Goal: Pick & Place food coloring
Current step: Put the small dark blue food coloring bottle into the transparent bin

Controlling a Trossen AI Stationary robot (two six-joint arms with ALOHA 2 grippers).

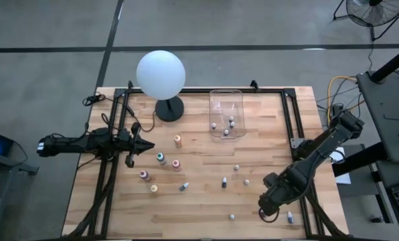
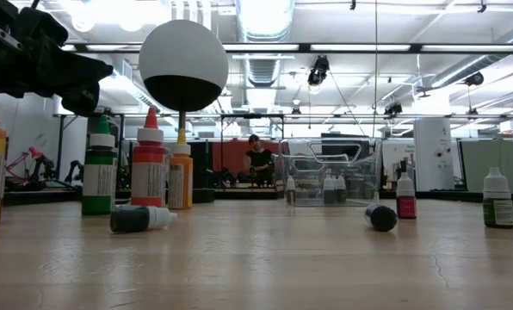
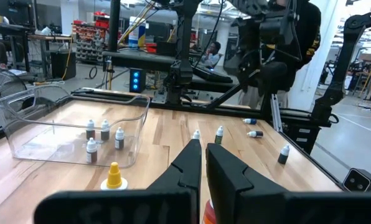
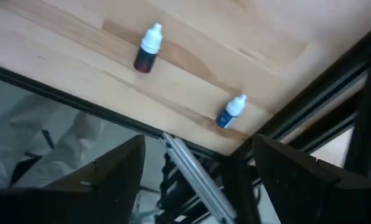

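Observation:
Food coloring bottles stand and lie scattered on the wooden table (image 1: 206,201): an orange one (image 1: 177,140), a teal one (image 1: 161,158), a pink one (image 1: 176,164), a yellow one (image 1: 154,189) and small dark ones (image 1: 224,181). Several small ones stand in the clear bin (image 1: 226,114). My left gripper (image 1: 146,144) hovers shut left of the orange bottle, also seen in its wrist view (image 3: 202,163). My right gripper (image 1: 265,211) is open by the table's near right corner, above a blue bottle (image 4: 230,113) and a dark red one (image 4: 148,46), the latter standing upright.
A white globe lamp (image 1: 161,73) stands on a dark base (image 1: 169,109) at the far edge, left of the bin. Black frame rails (image 1: 296,127) run along both sides. In the low view a teal bottle (image 2: 140,219) and a dark bottle (image 2: 381,217) lie flat.

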